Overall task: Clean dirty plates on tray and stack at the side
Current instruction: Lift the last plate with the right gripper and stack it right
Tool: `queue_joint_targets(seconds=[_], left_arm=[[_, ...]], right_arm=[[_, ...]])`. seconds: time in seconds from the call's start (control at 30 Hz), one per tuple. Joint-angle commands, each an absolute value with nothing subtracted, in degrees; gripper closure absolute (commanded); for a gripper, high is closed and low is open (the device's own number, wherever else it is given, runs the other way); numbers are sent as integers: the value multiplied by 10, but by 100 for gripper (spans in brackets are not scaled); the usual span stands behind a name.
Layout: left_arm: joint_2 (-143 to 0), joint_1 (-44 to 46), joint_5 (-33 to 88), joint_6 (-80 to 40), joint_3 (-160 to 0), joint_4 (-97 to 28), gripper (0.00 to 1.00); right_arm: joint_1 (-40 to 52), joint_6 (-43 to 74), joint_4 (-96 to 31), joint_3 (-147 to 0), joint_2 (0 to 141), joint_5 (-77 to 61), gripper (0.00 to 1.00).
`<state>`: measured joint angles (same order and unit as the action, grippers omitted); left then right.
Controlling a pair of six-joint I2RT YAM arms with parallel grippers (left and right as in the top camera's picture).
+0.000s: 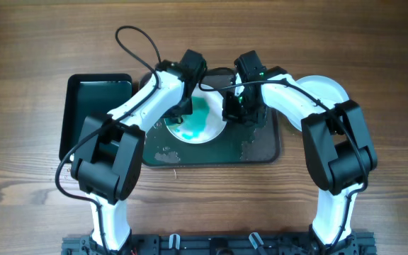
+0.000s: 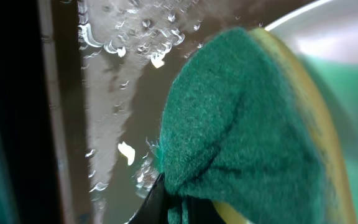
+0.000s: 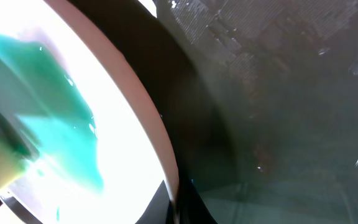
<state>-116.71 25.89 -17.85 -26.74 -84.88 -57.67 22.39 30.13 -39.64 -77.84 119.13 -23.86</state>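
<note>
**Scrub under way, plate braced at one edge**

The wooden table [image 1: 374, 212] carries a dark tray [image 1: 261, 152] at its centre, and the tray's floor is beaded with water. A black bin [image 1: 98, 106] stands touching the tray's left side. At the tray's right, a white clean plate [image 1: 328, 88] rests on the table, half hidden behind the right arm. The dirty plate [image 1: 214, 129] lies in the tray's left half, smeared with teal soap [image 1: 198, 117].

The left fingers [image 1: 181, 113] are closed on a green-and-yellow sponge [image 2: 241, 124], which hangs at the plate's left rim with part of it over the wet tray. The right fingers [image 1: 234, 108] sit at the opposite rim. In the right wrist view the rim runs in between the two dark fingertips, so they look clamped on the plate.

What could go wrong from here:

- **Plate slips:** the rim is wet and soapy. A hard sideways stroke could pull it out of a one-edge hold and send it skating across the slick tray.
- **Sponge rides off:** it sits at the very edge of the plate. An outward stroke could take it onto the tray and leave the centre uncleaned.
- **Sponge twists:** it looks bunched in the fingers, so it may fold or work loose under pressure.
- **Arms collide:** both wrists crowd over one small plate, so a wide stroke risks contact.
</note>
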Motion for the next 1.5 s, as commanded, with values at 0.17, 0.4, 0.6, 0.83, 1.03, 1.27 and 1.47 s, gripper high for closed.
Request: queue_joint_targets(seconds=[0.17, 0.4, 0.6, 0.83, 1.03, 1.27, 1.47], left_arm=[[-1153, 194, -57, -288, -1080, -697, 96], [-1149, 138, -4, -288, -1080, -701, 96], [-1149, 138, -4, -288, -1080, -701, 96], [-1149, 138, -5, -288, -1080, -699, 96], [-1149, 137, -5, -288, -1080, -699, 96], [-1149, 138, -5, -288, -1080, -699, 96], [-1149, 138, -5, -288, -1080, -699, 96]], right_arm=[[224, 254, -406, -761, 1153, -174, 96], [276, 240, -442, -761, 1019, 58, 96], [398, 242, -486, -761, 948, 386, 96], [518, 242, -543, -761, 935, 644, 96], [581, 242, -558, -761, 935, 806, 96], [554, 343, -588, -761, 935, 635, 96], [409, 421, -609, -761, 901, 324, 96]])
